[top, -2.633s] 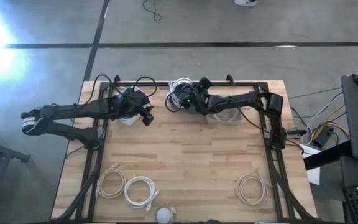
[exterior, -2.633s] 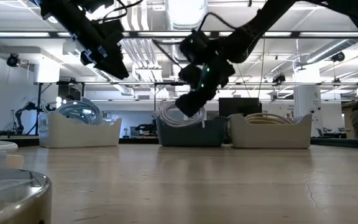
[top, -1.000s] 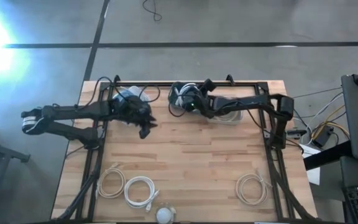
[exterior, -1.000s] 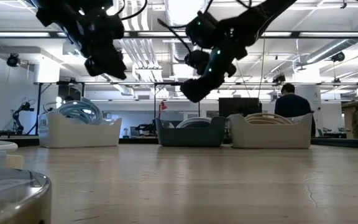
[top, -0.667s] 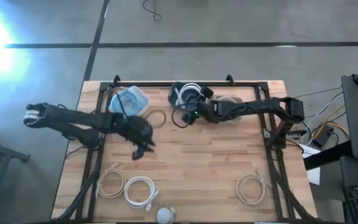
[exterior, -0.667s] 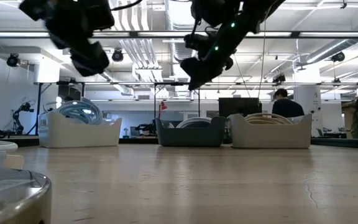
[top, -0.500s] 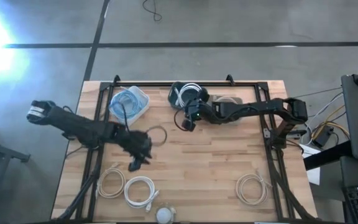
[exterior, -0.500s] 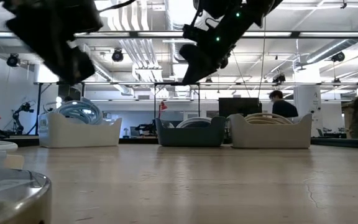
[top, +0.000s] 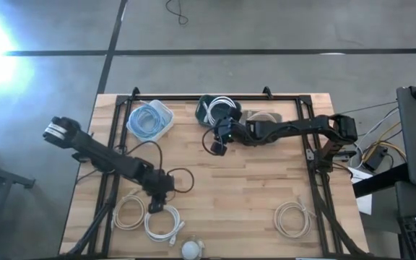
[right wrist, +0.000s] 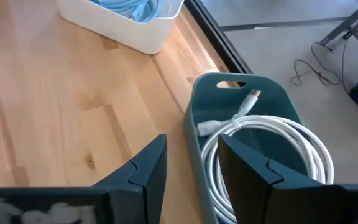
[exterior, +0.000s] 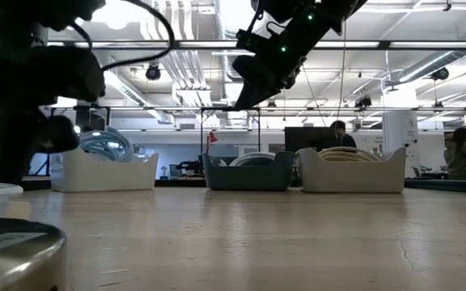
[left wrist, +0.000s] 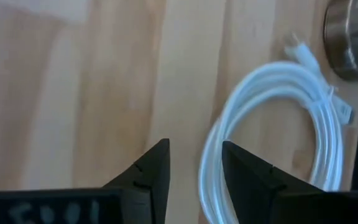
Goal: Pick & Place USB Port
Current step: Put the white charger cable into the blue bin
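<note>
Left gripper (top: 155,206) open over white cable coil (top: 162,220); right gripper (top: 216,145) open, empty

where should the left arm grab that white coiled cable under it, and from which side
Probably the coil's curved outer run, from straight above. The white cable lies flat on the wooden table as a loose loop of several bundled strands, so open jaws set across the bundle can pinch it whole. The left gripper already hangs above that edge. Avoid the plug end, which lies close to a round metal object.
</note>
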{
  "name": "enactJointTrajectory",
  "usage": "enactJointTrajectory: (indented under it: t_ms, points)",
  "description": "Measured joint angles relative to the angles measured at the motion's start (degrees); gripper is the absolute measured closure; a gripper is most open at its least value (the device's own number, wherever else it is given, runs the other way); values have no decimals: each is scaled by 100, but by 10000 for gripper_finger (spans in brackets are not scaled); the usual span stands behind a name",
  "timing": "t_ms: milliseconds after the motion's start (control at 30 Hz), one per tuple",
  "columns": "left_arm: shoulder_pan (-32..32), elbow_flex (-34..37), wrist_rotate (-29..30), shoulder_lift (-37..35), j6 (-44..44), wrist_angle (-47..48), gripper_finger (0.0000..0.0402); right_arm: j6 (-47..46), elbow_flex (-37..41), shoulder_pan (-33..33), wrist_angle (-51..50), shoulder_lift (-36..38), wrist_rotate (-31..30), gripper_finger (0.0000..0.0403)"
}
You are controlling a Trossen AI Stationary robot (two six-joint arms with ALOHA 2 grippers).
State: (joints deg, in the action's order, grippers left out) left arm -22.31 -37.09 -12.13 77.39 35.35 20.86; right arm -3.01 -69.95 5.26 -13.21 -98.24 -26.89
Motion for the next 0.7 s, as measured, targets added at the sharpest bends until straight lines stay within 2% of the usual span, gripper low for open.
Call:
enactJointTrajectory:
  t_ms: [167, 500, 600, 700]
  points:
    - [-40, 5, -530, 332, 34, -261, 265, -2, 0, -2, -1, -2, 0, 264]
    - [-124, -1, -563, 1080, -53, -553, 267, 8, 8, 0, 0, -7, 0, 268]
    - [-124, -1, -570, 1259, -147, -536, 280, 15, 22, 0, 0, -9, -1, 266]
    - [-126, -3, -592, 1317, -223, -524, 313, 17, 45, 0, 4, -9, -1, 268]
